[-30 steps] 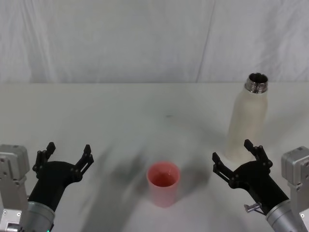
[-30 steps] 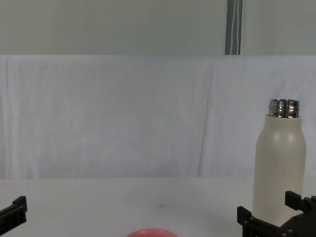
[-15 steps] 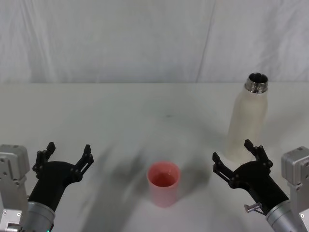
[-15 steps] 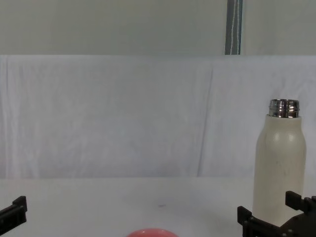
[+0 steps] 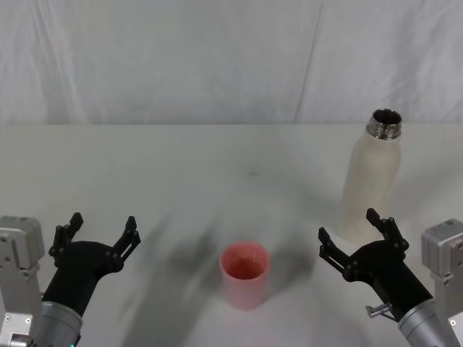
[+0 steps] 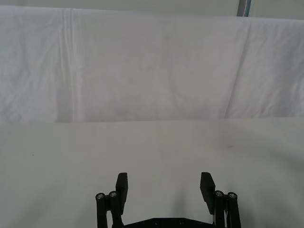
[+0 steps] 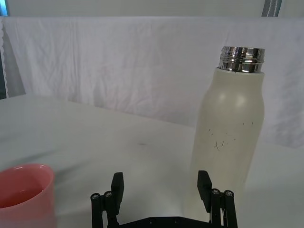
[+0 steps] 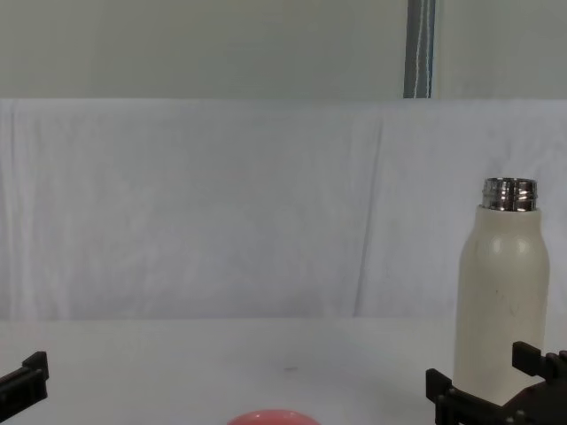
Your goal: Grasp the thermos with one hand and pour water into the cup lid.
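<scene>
In the head view, the thermos [image 5: 371,181] is seen upright and uncapped at the far right of the table [image 5: 181,166], with the cup lid [image 5: 244,273] near the middle, well apart from it. The right gripper [image 5: 352,242] is held low just in front of the thermos base, jaws spread wide and empty; the left gripper [image 5: 98,235] is parked at the near left, likewise open. A tip-over is judged the main risk: if one finger were to meet the tall body before the other, it could be knocked over and spilled.

In the right wrist view, the thermos [image 7: 230,130] is offset toward one finger rather than centred, so a straight advance could strike it. The cup lid [image 7: 23,192] is light and could be upset by a careless pour.

In the chest view, only the rim of the cup lid [image 8: 273,416] is seen.
</scene>
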`<move>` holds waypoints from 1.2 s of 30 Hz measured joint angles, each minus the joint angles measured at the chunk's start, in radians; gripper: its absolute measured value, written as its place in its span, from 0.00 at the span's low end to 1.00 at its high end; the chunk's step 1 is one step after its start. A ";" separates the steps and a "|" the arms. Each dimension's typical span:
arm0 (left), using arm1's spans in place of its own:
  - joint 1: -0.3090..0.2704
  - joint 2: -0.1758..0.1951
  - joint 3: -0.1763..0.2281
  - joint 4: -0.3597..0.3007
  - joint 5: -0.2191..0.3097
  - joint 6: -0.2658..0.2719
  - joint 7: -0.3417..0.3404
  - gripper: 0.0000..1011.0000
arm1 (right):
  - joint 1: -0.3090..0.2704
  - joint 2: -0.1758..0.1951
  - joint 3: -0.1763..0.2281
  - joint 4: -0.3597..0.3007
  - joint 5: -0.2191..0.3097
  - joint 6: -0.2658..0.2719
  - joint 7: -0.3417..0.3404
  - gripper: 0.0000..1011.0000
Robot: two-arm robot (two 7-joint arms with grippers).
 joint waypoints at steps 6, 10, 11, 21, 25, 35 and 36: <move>0.000 0.000 0.000 0.000 0.000 0.000 0.000 0.99 | 0.000 0.000 0.000 0.000 0.000 0.000 0.000 0.99; 0.000 0.000 0.000 0.000 0.000 0.000 0.000 0.99 | 0.000 0.000 0.000 0.000 0.000 0.000 -0.001 0.99; 0.000 0.000 0.000 0.000 0.000 0.000 0.000 0.99 | 0.000 0.000 0.000 0.000 0.000 0.000 -0.001 0.99; 0.000 0.000 0.000 0.000 0.000 0.000 0.000 0.99 | 0.000 0.000 0.000 0.000 0.000 0.000 -0.001 0.99; 0.000 0.000 0.000 0.000 0.000 0.000 0.000 0.99 | 0.000 0.000 0.000 0.000 0.000 0.000 -0.001 0.99; 0.000 0.000 0.000 0.000 0.000 0.000 0.000 0.99 | 0.000 0.000 0.000 0.000 0.000 0.000 -0.001 0.99; 0.000 0.000 0.000 0.000 0.000 0.000 0.000 0.99 | 0.000 0.000 0.000 0.000 0.000 0.000 -0.001 0.99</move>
